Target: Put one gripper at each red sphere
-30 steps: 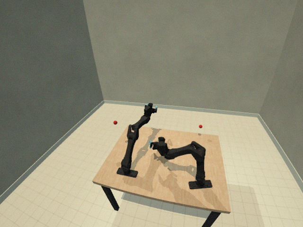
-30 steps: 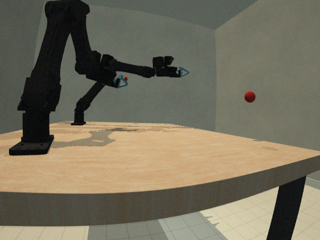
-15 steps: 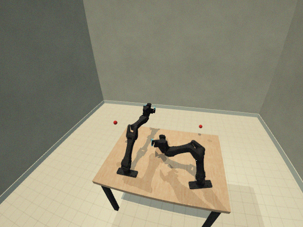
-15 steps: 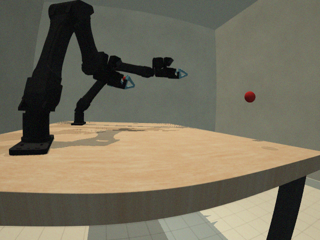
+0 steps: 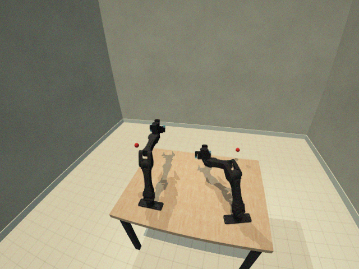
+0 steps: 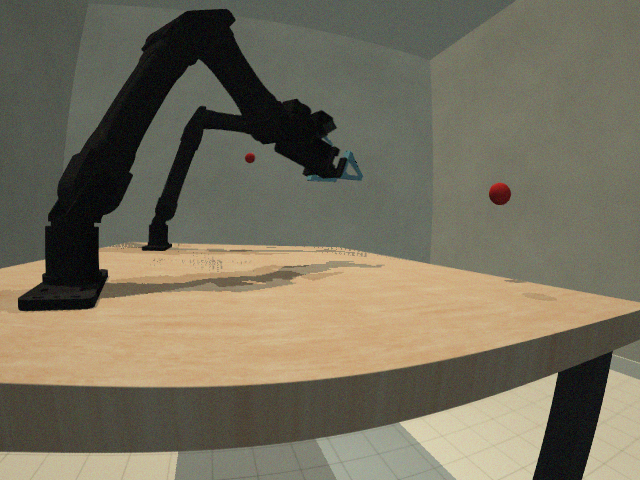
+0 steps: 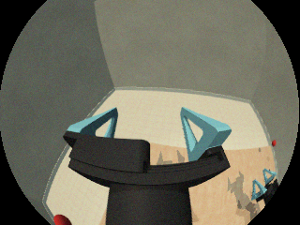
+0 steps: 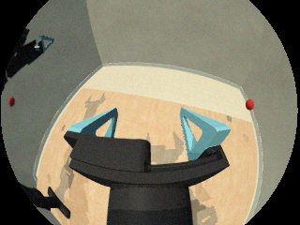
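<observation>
Both the left gripper [image 5: 157,127] [image 7: 149,111] and right gripper [image 5: 202,153] [image 8: 148,111] hang wide apart, holding nothing, away from the 2 red spheres [image 5: 136,145] [image 5: 237,149] [image 6: 249,158] [image 6: 499,193].

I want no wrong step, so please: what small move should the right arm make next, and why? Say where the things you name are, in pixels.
Probably swing the right gripper [image 5: 202,153] [image 6: 345,167] [image 7: 259,174] [image 8: 148,111] to its right: its wrist view shows the nearer red sphere [image 5: 237,149] [image 6: 499,193] [image 7: 274,142] [image 8: 249,104] right of the open jaws, well apart.
</observation>
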You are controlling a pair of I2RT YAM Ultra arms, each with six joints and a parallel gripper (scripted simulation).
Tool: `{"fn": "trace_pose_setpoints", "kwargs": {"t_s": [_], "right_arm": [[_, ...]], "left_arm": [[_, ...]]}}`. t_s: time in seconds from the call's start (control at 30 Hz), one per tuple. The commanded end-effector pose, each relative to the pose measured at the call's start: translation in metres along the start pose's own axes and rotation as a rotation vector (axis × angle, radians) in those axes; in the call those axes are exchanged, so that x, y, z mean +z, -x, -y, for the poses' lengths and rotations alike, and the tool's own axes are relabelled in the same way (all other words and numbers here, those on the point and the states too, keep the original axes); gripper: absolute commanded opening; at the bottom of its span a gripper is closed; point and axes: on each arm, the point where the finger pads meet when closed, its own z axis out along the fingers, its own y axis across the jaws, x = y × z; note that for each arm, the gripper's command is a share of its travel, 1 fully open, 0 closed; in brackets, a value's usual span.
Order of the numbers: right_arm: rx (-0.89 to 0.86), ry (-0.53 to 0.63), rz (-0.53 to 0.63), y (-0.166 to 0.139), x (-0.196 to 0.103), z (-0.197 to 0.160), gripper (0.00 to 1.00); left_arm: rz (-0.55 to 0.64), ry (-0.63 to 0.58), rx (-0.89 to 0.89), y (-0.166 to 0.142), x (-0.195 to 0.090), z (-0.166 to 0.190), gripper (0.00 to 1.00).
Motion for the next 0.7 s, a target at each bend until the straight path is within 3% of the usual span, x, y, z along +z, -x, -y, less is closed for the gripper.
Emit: {"fn": "trace_pose_setpoints", "kwargs": {"t_s": [0.0, 0.1, 0.17, 0.23, 0.4, 0.53, 0.67], "right_arm": [[-0.060, -0.048, -0.152, 0.007, 0.039, 0.058, 1.00], [-0.048, -0.108, -0.229, 0.007, 0.061, 0.130, 1.00], [-0.048, -0.108, -0.229, 0.007, 0.061, 0.130, 1.00], [-0.032, -0.141, -0.275, 0.007, 0.076, 0.193, 1.00], [0.017, -0.202, -0.367, -0.001, 0.076, 0.292, 1.00], [0.052, -0.229, -0.411, -0.008, 0.068, 0.342, 1.00], [0.071, -0.242, -0.431, -0.012, 0.062, 0.367, 1.00]], "left_arm": [[-0.130, 0.071, -0.057, -0.018, -0.055, -0.053, 1.00], [-0.204, 0.140, -0.095, -0.033, -0.091, -0.091, 1.00], [-0.204, 0.140, -0.095, -0.033, -0.091, -0.091, 1.00], [-0.249, 0.183, -0.121, -0.046, -0.119, -0.113, 1.00], [-0.339, 0.272, -0.180, -0.073, -0.173, -0.146, 1.00], [-0.384, 0.319, -0.214, -0.088, -0.201, -0.159, 1.00], [-0.407, 0.343, -0.231, -0.096, -0.216, -0.164, 1.00]]}}
